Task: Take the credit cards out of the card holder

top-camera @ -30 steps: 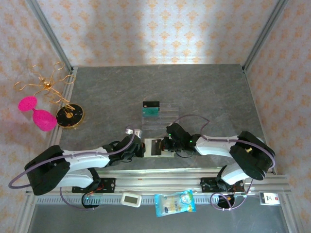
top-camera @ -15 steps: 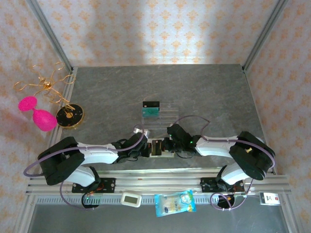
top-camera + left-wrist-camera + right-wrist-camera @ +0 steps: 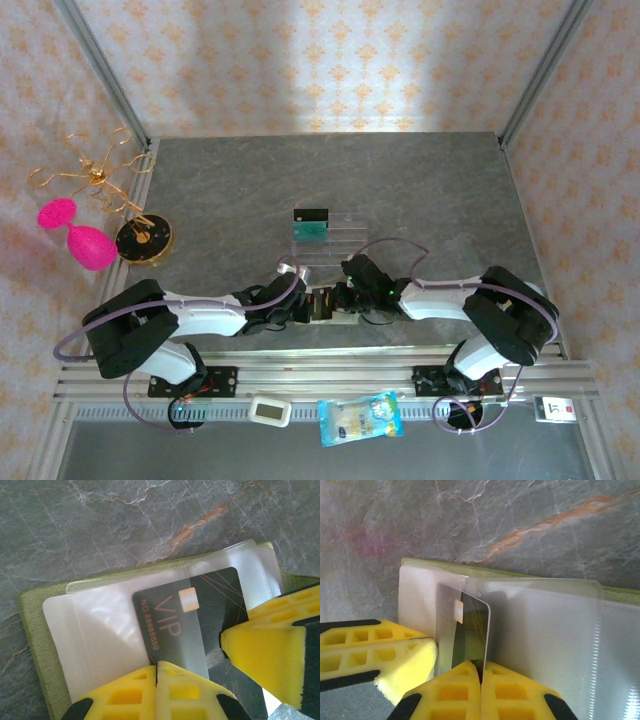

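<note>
The left tool [image 3: 303, 306] has reached in onto the card holder [image 3: 325, 302].

You have two dark cards [image 3: 210, 605], one teal card [image 3: 311, 231], one wallet [image 3: 35, 630], one clear tray [image 3: 345, 238], and two tools: left tool [image 3: 156, 672], right tool [image 3: 481, 675].

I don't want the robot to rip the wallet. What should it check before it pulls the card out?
1. Right pincer shut on the dark card: ok.
2. Left pincer shut at the clear pocket's edge: ok. Whether it really pinches the pocket: cannot tell.
3. Dark card free of the pocket: not ok, it is partly under the plastic.
4. Card holder lying open and flat on the table: ok.
5. Room on the clear tray beside the teal card: ok.
</note>
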`<state>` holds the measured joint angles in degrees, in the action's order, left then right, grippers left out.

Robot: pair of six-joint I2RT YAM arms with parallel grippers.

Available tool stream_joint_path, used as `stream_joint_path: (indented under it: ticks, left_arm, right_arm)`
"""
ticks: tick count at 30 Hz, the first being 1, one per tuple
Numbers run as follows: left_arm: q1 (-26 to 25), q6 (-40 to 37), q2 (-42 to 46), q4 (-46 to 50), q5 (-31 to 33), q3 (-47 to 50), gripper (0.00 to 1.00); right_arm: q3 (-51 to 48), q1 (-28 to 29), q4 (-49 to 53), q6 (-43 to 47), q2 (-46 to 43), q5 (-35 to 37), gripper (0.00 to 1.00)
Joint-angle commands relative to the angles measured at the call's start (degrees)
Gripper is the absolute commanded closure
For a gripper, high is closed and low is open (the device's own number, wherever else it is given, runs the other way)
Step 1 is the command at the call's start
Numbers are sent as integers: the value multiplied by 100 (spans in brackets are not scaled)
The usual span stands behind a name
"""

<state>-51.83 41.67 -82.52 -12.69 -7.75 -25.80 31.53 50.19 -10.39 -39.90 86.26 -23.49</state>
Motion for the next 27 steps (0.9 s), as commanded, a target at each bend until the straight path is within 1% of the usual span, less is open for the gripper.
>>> stream_joint_path:
  ticks: [1,3,8,12,13,17,22,23,25,26,27]
  left_arm:
    - [-118,-81,-43,312,-63,90,100]
    - [-119,-88,-11,330,-36,84,100]
    - [-108,-115,62,338,8,3,100]
    - [-76,-77,392,382,84,-65,100]
    - [-65,-55,516,409,125,-82,97]
    - [-18,24,1361,829,528,-162,64]
    - [186,245,2566,1710,1311,-90,36]
    - [238,279,2789,1910,1462,-87,29]
    - [295,318,3126,2252,1692,-111,24]
    - [305,351,3283,2417,1823,-138,16]
    - [314,404,3420,2560,1928,-158,5]
  right_arm:
    - [-79,-30,362,143,-227,391,100]
    - [-196,-95,509,281,-637,501,100]
    - [-77,-115,957,1067,-1748,912,100]
    - [394,-150,1487,1676,-2204,1325,100]
    - [499,-159,1570,1798,-2246,1409,100]
    - [953,-164,1618,2657,-2303,1589,100]
    - [1742,-185,1775,3815,-2077,2011,100]
    - [1865,-195,1765,4063,-2031,1935,100]
    - [2063,-227,1757,4484,-1962,1825,100]
    - [2184,-274,1798,4695,-1902,1714,100]
    - [2314,-350,1873,4886,-1885,1580,100]
